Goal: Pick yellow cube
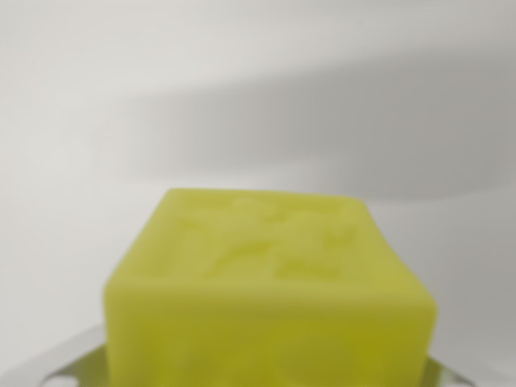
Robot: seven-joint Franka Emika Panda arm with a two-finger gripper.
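The yellow cube [266, 290] fills the lower middle of the wrist view, very close and blurred, with a faint raised pattern on its top face. Silver slivers of my gripper [266, 375] show at the bottom edge on both sides of it. One finger [52, 363] lies against the cube's left side and the other finger [455, 375] against its right side. The jaws look shut on the cube, which hides the fingertips.
Behind the cube lies a plain white surface [242, 97] with a broad soft grey shadow [339, 137] across the middle and right of the view. No other objects appear.
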